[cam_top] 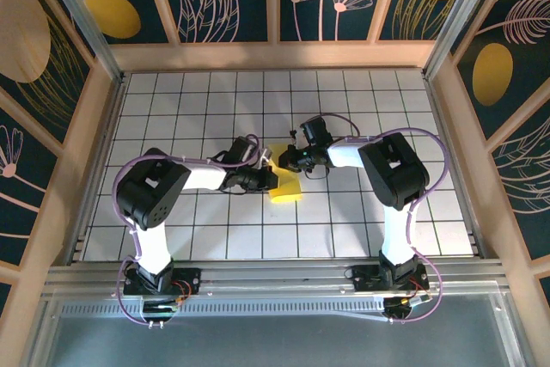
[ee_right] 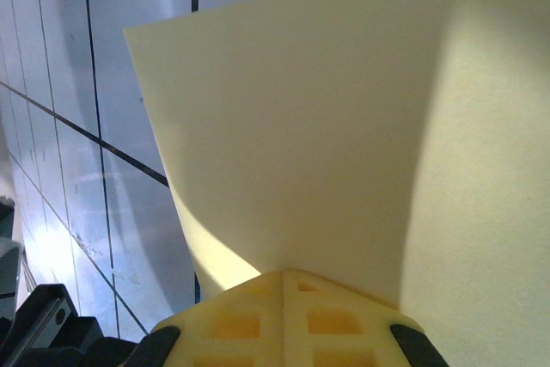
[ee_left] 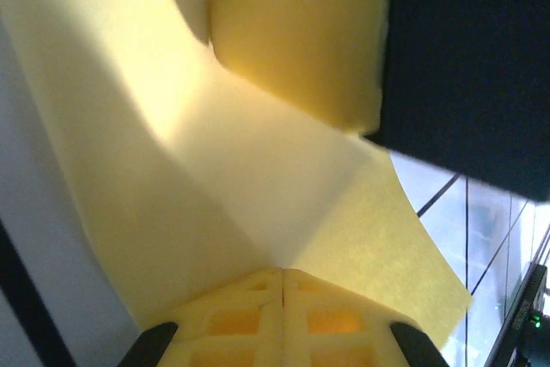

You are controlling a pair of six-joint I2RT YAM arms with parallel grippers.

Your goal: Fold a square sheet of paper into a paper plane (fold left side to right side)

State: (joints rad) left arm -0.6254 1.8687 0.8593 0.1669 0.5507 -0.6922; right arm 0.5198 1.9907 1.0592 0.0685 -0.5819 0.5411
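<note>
The square sheet of paper (cam_top: 289, 191), pale yellow, is lifted off the tiles at the table's middle and bends between both grippers. My left gripper (cam_top: 271, 180) comes from the left, shut on the sheet's edge. My right gripper (cam_top: 284, 159) comes from the right, shut and pressing down on the sheet. In the left wrist view the closed yellow fingertips (ee_left: 258, 285) pinch the paper (ee_left: 223, 178), which curves upward toward the other gripper's yellow finger (ee_left: 296, 36) and dark body (ee_left: 468, 66). In the right wrist view the shut gripper (ee_right: 282, 274) holds down the sheet (ee_right: 344, 126), one corner at upper left.
White grid-tiled table (cam_top: 206, 109) with wooden walls (cam_top: 275, 56) around it. Both arms (cam_top: 193, 180) reach toward the middle, with purple cables looping off them. Bare tiles lie behind the sheet and toward both sides.
</note>
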